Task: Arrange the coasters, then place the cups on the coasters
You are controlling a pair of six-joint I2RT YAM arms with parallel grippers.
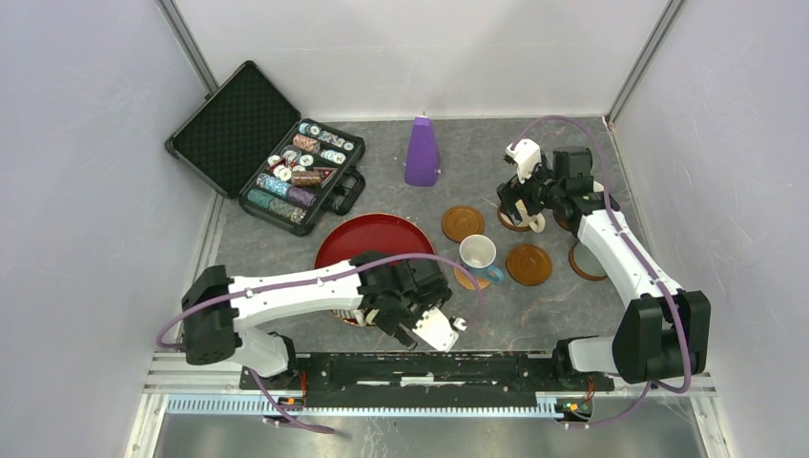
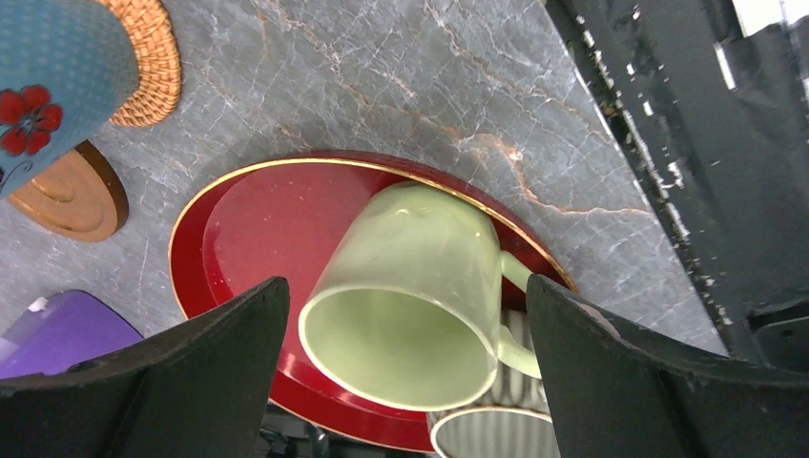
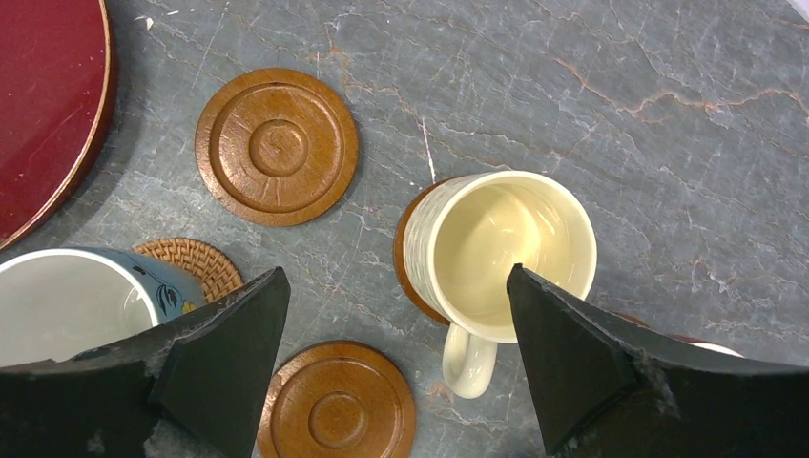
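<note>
Hanging low over the red tray (image 2: 238, 229), the left fingers (image 2: 191, 382) are standing spread wide on either side of the pale green mug (image 2: 410, 305), and no contact with it is showing. That mug is sitting on the tray with its mouth turned toward the wrist camera and its handle pointing at the right-hand finger in that view. The ribbed grey mug (image 2: 491, 434) is sitting just beside it at the tray's edge, mostly cut off by the frame. Farther back and to the right on the counter (image 1: 572, 153), the right fingers (image 3: 591, 372) are also gaping wide, gripping nothing, and hovering above the cream-yellow mug (image 3: 496, 253). This mug is standing upright on a dark brown coaster (image 3: 408, 250), with its handle pointing toward the bottom of the right wrist view. The white mug with the blue handle (image 1: 477, 254) is resting on the woven orange-tan coaster (image 1: 465, 279), just off the tray's right side. A bare brown coaster (image 1: 463, 223) is lying beyond that mug, and a second bare brown coaster (image 1: 528, 264) is lying to its right, the two apart from each other and from the tray. A purple cone (image 1: 422, 153) is standing upright near the back wall, and an open black case (image 1: 277, 153) of poker chips is lying in the far left corner. Something round with a brown rim is sitting under the right forearm, too hidden to name.
</note>
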